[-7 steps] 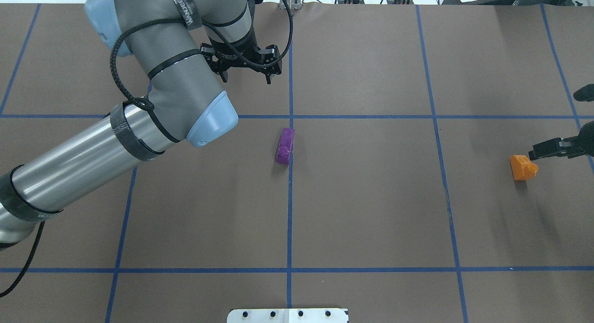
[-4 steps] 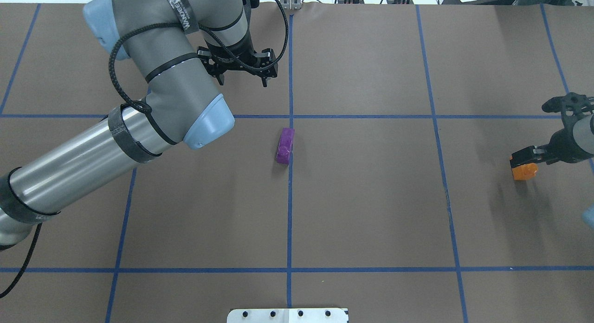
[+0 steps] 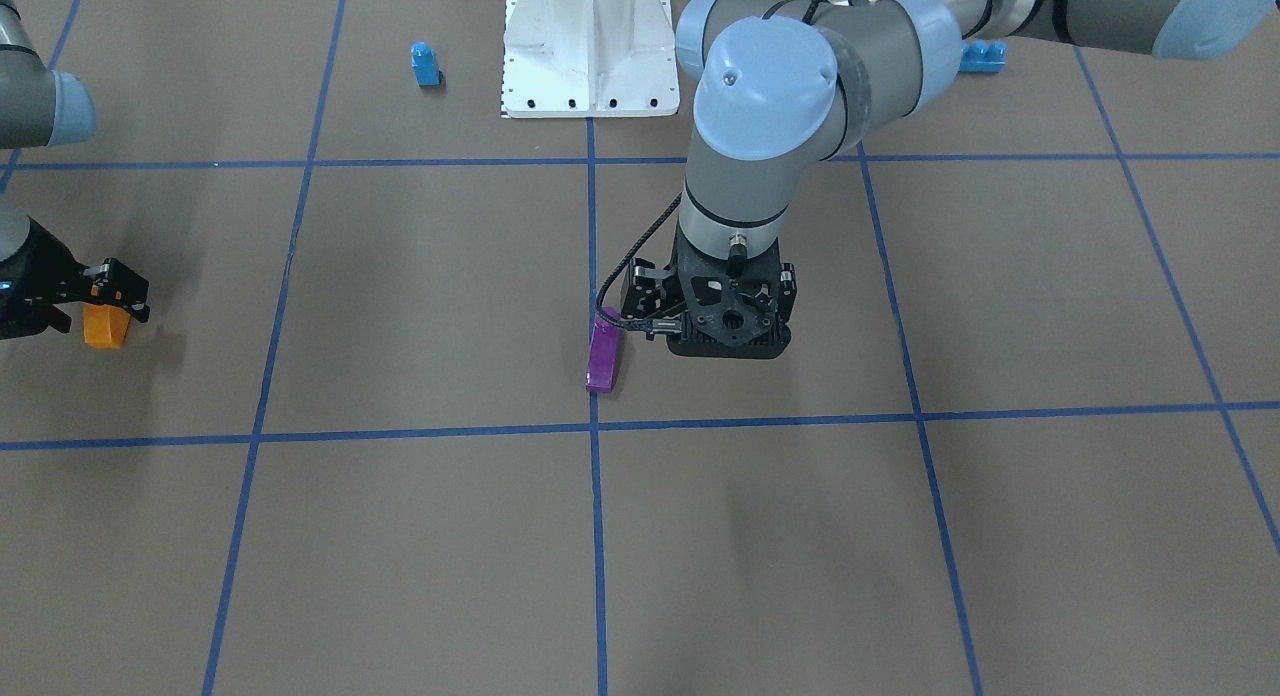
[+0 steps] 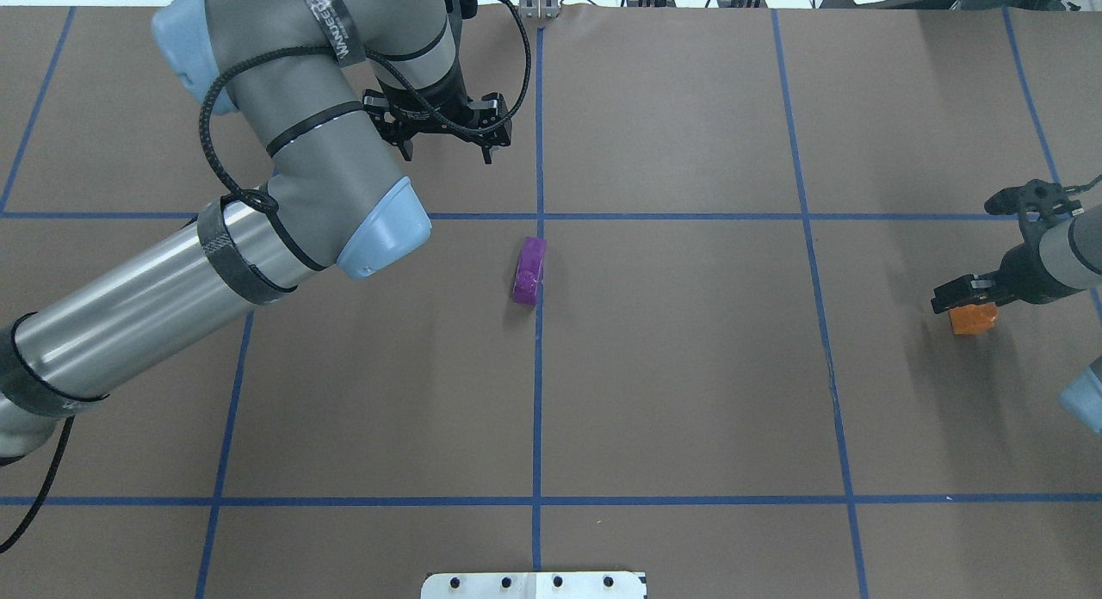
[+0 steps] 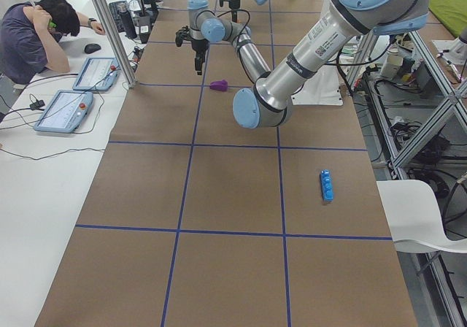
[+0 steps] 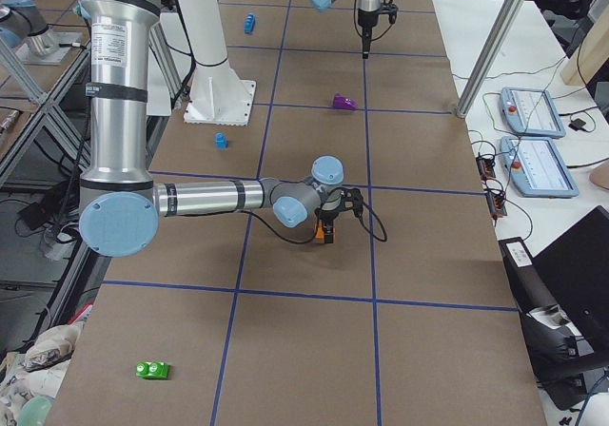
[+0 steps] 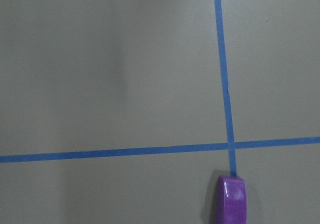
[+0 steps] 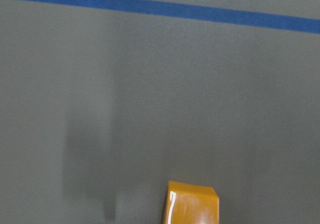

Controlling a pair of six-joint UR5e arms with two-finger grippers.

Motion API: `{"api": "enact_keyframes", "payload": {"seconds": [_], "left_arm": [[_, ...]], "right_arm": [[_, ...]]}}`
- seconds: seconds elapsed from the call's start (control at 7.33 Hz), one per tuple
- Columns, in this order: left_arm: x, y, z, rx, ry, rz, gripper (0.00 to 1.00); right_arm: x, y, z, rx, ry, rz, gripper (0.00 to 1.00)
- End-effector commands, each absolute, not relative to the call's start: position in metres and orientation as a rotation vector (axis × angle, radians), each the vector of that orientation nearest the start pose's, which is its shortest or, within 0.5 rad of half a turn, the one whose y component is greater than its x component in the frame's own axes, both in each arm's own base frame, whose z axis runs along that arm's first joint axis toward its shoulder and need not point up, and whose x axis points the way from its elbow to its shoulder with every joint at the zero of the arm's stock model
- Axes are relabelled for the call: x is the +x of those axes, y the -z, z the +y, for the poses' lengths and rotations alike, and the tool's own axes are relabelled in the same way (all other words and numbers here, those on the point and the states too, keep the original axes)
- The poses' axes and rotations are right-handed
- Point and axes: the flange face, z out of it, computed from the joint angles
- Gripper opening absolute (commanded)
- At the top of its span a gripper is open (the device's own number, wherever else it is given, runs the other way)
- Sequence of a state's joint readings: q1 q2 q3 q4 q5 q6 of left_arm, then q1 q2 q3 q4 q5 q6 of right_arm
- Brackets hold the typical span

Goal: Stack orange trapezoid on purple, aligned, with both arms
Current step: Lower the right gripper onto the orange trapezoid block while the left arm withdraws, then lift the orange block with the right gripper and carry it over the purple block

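The orange trapezoid [image 4: 975,321] sits on the brown table [image 4: 689,367] well out on my right side, the nearer to me of the two task blocks. My right gripper [image 4: 966,298] is directly over it. In the overhead view its black fingers [image 4: 954,294] cover the block's far edge. In the front-facing view orange shows both below the fingers and through a gap in them. The jaws are wide open, not pinching the block. My right wrist camera catches only the block's glossy top at the bottom edge of its picture, with bare table and one blue tape line [image 8: 160,6] beyond.

A little farther out, at the table's middle, the purple [image 4: 529,270] lies lengthwise against the central tape line [image 4: 537,392], just on my side of a crossing [image 4: 540,216]. My left wrist camera shows its end resting on that line. It lies free of both grippers.

Farther still in the overhead view is my left gripper [image 4: 447,151], jaws spread wide and holding nothing. That view sets it beyond the crossing, while the front-facing view sets it just beside the purple. The two side views show the gripper raised above the table and apart from the block.
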State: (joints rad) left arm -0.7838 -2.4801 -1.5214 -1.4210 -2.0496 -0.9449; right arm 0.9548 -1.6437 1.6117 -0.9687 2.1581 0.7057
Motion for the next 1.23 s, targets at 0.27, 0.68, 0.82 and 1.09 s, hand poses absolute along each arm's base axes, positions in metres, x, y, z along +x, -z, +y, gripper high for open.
{"api": "enact_keyframes", "payload": {"seconds": [0.27, 0.68, 0.82, 1.09], "left_arm": [[0.454, -0.132, -0.572, 0.101, -0.023, 0.821, 1.0], [0.455, -0.137, -0.572, 0.098, -0.022, 0.817, 1.0], [0.453, -0.138, -0.572, 0.101, -0.021, 0.817, 1.0], [0.446, -0.146, -0.575, 0.103, -0.037, 0.812, 1.0]], "right_arm": [[-0.212, -0.619, -0.434, 0.071, 0.079, -0.79, 0.51], [-0.219, -0.611, -0.441, 0.08, 0.084, -0.796, 0.14], [-0.218, -0.599, -0.442, 0.095, 0.089, -0.808, 0.0], [-0.213, -0.527, -0.458, 0.07, 0.063, -0.825, 0.0]]}}
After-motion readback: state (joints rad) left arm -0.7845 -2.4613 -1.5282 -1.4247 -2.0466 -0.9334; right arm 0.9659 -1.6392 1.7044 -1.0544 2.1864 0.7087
